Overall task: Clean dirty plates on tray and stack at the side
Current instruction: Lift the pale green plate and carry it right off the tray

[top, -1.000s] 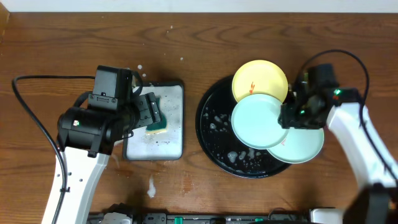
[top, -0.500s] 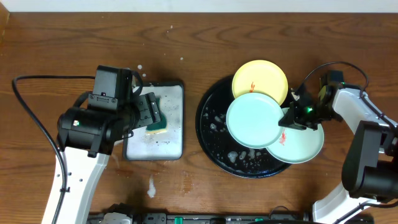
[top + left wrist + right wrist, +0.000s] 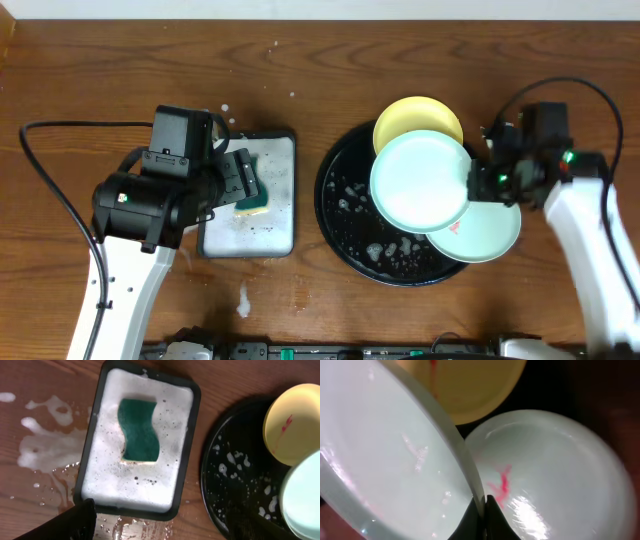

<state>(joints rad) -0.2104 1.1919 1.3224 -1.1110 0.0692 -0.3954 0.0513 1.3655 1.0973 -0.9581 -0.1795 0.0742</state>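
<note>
The right pincer (image 3: 480, 184) pinches the 3 o'clock rim of one mint plate (image 3: 420, 182), which overlaps the other two. Two plates sit on the black tray (image 3: 340, 205): the second mint plate (image 3: 492, 236) at 4 o'clock and one yellow plate (image 3: 415, 118) at 1 o'clock. The left pincer (image 3: 240, 178) is spread wide over one sponge (image 3: 252, 204).

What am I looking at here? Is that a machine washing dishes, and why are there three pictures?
It is a robot: two arms at a wooden table, each ending in a two-finger gripper. One picture looks down from above. The other two come from small cameras on the wrists. The left gripper hangs open above a black tray of soapy foam with a green sponge in it. On the right sits a round black tray with two small plates. The right gripper is shut on the rim of one mint plate, tilting it over the yellow plate and the second mint plate, both smeared with red.
</note>
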